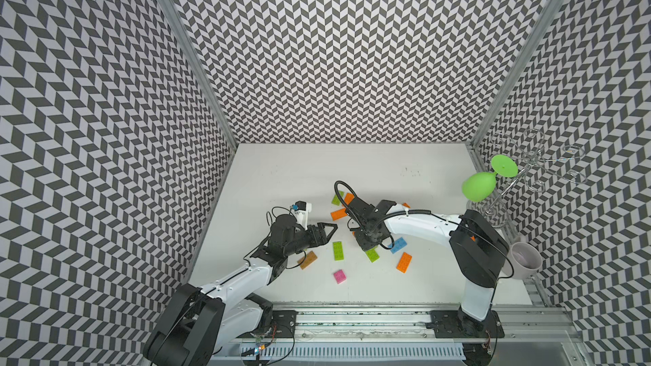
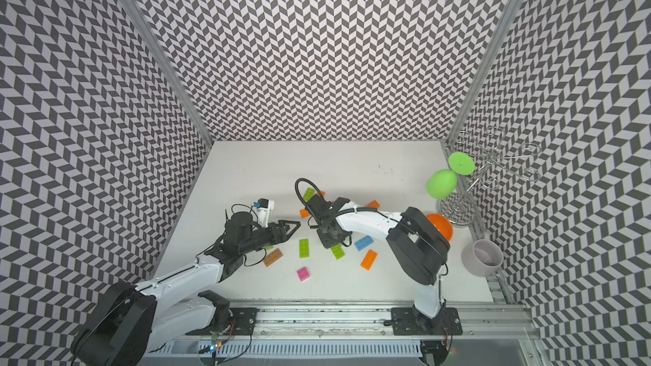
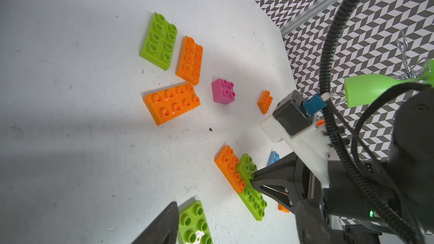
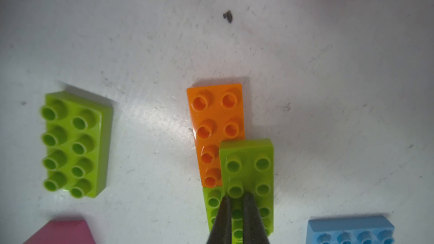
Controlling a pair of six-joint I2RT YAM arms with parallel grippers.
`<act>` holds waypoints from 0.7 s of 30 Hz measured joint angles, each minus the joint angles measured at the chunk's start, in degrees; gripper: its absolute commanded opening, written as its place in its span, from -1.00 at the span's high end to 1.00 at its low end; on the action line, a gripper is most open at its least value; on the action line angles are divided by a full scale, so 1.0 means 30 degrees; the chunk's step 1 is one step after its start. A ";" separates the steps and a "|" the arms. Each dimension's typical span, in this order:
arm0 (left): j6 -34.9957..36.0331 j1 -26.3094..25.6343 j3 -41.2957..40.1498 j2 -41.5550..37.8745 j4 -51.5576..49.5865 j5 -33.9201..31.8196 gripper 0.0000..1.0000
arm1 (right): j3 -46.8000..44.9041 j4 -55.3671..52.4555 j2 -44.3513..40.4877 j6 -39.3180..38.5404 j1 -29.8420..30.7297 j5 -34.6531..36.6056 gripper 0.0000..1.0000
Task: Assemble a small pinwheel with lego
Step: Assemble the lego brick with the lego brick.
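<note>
Lego stack (image 1: pixel 372 254): it lies mid-worktop (image 1: pixel 317 170), nearer the front edge. A top lime brick (image 4: pixel 246 160) sits partly over an orange brick (image 4: pixel 216 113) and a lower lime brick (image 4: pixel 212 204).
Handling: you are working with light, stiff, glossy plastic that will likely skid under a skewed push. Hold a brick by its long sides, or press squarely on the studs.
Right gripper (image 4: pixel 236 197): jaws pressed almost together, tips on the top lime brick. The arm reaches in from the right edge, wrist pointing steeply down.
Left gripper (image 1: pixel 329 231): jaws spread and holding nothing, just beside a loose lime brick (image 1: pixel 339 251). The arm stretches in from the front-left corner.
</note>
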 measured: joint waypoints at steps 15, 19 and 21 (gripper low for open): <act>0.0087 -0.0036 0.0007 0.1545 0.0051 0.0539 -0.54 | 0.0270 -0.0240 -0.0197 0.1326 0.0000 0.0087 0.84; 0.0095 -0.0189 0.0007 0.1610 0.0058 0.0561 -0.54 | -0.0066 0.0087 -0.0430 0.1872 0.0000 0.0102 0.81; 0.0095 -0.0306 0.0022 0.1676 0.0066 0.0561 -0.54 | -0.0073 0.0168 -0.0452 0.2018 0.0000 0.0058 0.75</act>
